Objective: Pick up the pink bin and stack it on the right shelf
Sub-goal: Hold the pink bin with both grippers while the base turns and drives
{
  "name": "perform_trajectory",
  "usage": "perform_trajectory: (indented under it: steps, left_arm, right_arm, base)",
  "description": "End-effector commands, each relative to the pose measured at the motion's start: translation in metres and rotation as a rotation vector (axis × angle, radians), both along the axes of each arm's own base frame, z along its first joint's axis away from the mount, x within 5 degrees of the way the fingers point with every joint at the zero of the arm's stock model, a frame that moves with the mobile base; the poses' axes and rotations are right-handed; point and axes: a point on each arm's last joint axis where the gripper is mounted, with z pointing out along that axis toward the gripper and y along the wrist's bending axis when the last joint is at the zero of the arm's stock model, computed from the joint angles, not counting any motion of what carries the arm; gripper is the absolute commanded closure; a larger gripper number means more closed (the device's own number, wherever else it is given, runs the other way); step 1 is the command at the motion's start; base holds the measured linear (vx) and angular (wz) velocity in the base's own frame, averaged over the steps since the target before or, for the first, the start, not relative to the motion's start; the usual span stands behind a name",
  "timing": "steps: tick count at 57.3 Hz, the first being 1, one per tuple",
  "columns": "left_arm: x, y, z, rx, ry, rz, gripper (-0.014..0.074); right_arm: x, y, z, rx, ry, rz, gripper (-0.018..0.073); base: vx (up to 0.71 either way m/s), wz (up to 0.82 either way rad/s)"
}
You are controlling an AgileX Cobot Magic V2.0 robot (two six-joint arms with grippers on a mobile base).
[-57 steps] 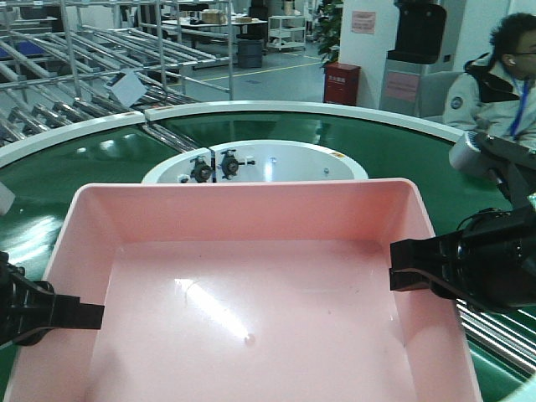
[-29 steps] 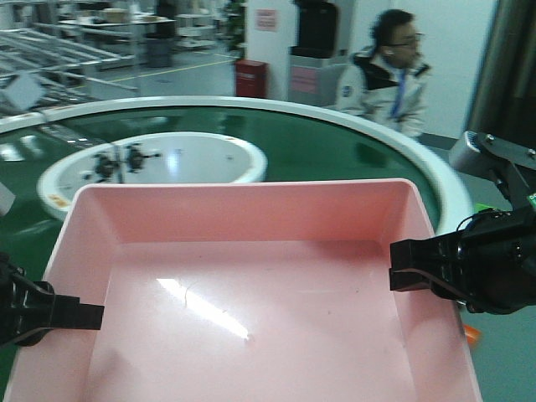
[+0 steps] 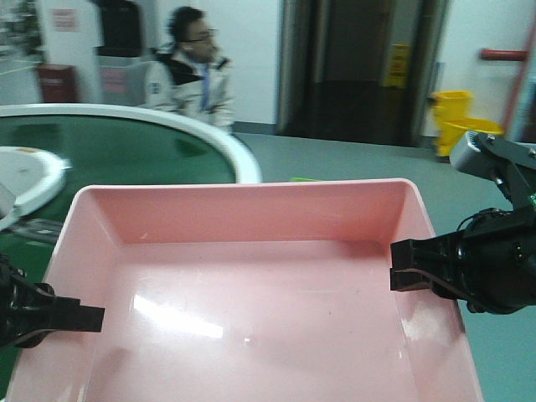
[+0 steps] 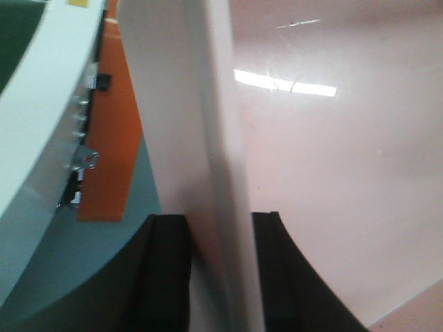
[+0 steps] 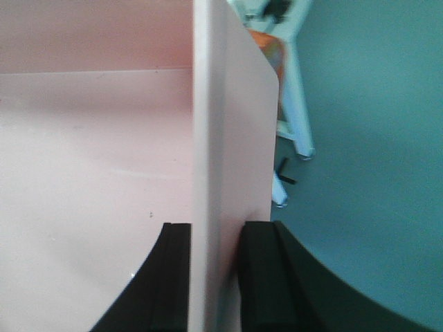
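Observation:
The pink bin [image 3: 251, 310] fills the lower front view, held up between both arms, and nothing lies inside it. My left gripper [image 3: 84, 316] is shut on its left wall, one finger inside and one outside. In the left wrist view the left gripper [image 4: 220, 218] pinches the wall of the pink bin [image 4: 208, 124]. My right gripper [image 3: 404, 266] is shut on the right wall. The right wrist view shows the right gripper [image 5: 216, 225] clamped on the rim of the pink bin [image 5: 221, 124]. The right shelf is out of view.
A green round conveyor with a white rim [image 3: 213, 141] curves away at the left. A seated person [image 3: 193, 75] is behind it. A dark doorway [image 3: 360, 67] and a yellow mop bucket [image 3: 461, 126] stand ahead on the grey-green floor [image 3: 335, 159].
The whole view has swung to the right: the conveyor and the person slid to the left, and the doorway and the bucket came into sight. Both grippers keep the same hold on the bin.

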Motion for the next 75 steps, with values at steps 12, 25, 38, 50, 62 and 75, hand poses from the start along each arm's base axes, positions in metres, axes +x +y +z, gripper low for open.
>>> perform_trajectory:
  steps: [12, 25, 38, 50, 62, 75]
  left_arm:
    - [-0.0088, -0.0042, 0.017, -0.065, -0.044, -0.03, 0.0604]
    - [-0.009, -0.0042, 0.0169, -0.064, -0.042, -0.032, 0.0604]
    - [-0.009, -0.0042, 0.0169, -0.064, -0.042, -0.032, 0.0604]
    - [-0.009, -0.0042, 0.0169, -0.064, -0.042, -0.032, 0.0604]
    - [-0.009, -0.0042, 0.0169, -0.064, -0.042, -0.032, 0.0604]
    - [-0.009, -0.0042, 0.0169, -0.064, -0.042, -0.032, 0.0604]
  right_arm:
    - [-0.0028, -0.0001, 0.0299, 0.11, -0.16, -0.035, 0.0568]
    - [-0.0029, 0.0, 0.0299, 0.111, -0.16, -0.035, 0.0568]
    - [-0.0045, 0.0003, 0.0277, 0.103, -0.131, -0.025, 0.0568]
    - [-0.0047, 0.0003, 0.0275, 0.102, -0.129, -0.025, 0.0568]
    - [-0.0047, 0.0003, 0.0275, 0.102, -0.129, -0.025, 0.0568]
    - [-0.0047, 0.0003, 0.0275, 0.102, -0.129, -0.025, 0.0568]
  base:
    - [-0.03, -0.79]
    - [0.06, -0.73]
    - [0.15, -0.6]
    - [0.22, -0.53]
    - [0.28, -0.45]
    - [0.33, -0.32]
